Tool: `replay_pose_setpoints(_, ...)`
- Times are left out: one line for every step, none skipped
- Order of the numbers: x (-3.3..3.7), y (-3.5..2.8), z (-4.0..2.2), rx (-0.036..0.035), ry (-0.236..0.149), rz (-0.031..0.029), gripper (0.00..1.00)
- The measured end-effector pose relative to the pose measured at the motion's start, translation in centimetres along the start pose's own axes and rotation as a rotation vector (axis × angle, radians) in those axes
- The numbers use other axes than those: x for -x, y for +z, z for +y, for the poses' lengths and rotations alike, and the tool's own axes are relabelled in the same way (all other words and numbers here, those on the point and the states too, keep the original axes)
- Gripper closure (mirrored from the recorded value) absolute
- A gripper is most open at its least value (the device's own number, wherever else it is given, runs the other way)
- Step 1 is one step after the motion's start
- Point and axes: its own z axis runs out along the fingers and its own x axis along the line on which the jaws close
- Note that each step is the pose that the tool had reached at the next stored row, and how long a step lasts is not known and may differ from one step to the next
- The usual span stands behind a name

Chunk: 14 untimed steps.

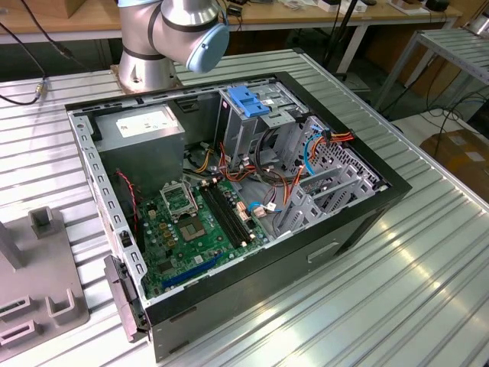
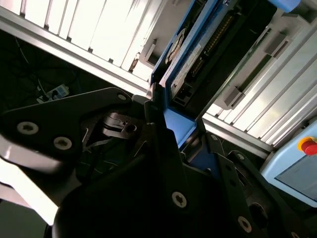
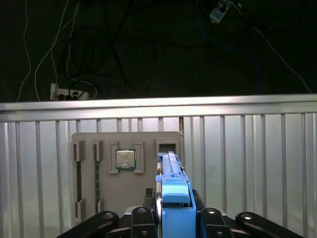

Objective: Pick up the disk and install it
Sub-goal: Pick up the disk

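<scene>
The disk stands edge-on in its blue plastic carrier, rising straight out from between my gripper's black fingers. In the second wrist view the disk shows its dark circuit side and a strip of label, framed in blue, with the gripper holding its near end. The disk hangs above the slatted metal table, just beside a grey holder plate. In the exterior view the arm's base and elbow stand behind the open computer case.
The case holds a metal drive cage with a blue latch, a grey power-supply box, a green motherboard and loose cables. The holder plate carries a processor chip. A pendant with a red button lies nearby.
</scene>
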Motion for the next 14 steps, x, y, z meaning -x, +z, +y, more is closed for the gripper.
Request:
replay_pose_setpoints(0.00, -0.02, 0.00, -0.0001, 0.000, 0.0007, 0.63)
replay_pose_setpoints(0.00, -0.04, 0.00, -0.0001, 0.000, 0.0013, 0.63)
replay_pose_setpoints(0.00, -0.05, 0.00, -0.0001, 0.000, 0.0019, 0.63)
replay_pose_setpoints(0.00, -0.07, 0.00, 0.0000, 0.000, 0.0032, 0.63)
replay_pose_setpoints(0.00, -0.08, 0.00, 0.0000, 0.000, 0.0041, 0.63)
replay_pose_setpoints(0.00, -0.08, 0.00, 0.0000, 0.000, 0.0046, 0.63)
replay_pose_setpoints(0.00, -0.09, 0.00, 0.0000, 0.000, 0.0054, 0.63)
replay_pose_setpoints(0.00, -0.09, 0.00, -0.0001, 0.000, 0.0059, 0.63)
replay_pose_setpoints(0.00, -0.10, 0.00, -0.0001, 0.000, 0.0063, 0.63)
replay_pose_setpoints(0.00, -0.10, 0.00, -0.0002, 0.000, 0.0069, 0.63)
replay_pose_setpoints(0.00, -0.11, 0.00, -0.0001, 0.000, 0.0073, 0.63)
replay_pose_setpoints(0.00, -0.11, 0.00, -0.0002, 0.000, 0.0079, 0.63)
replay_pose_setpoints(0.00, -0.10, 0.00, -0.0002, 0.000, 0.0083, 0.63)
replay_pose_setpoints(0.00, -0.10, 0.00, -0.0002, 0.000, 0.0087, 0.63)
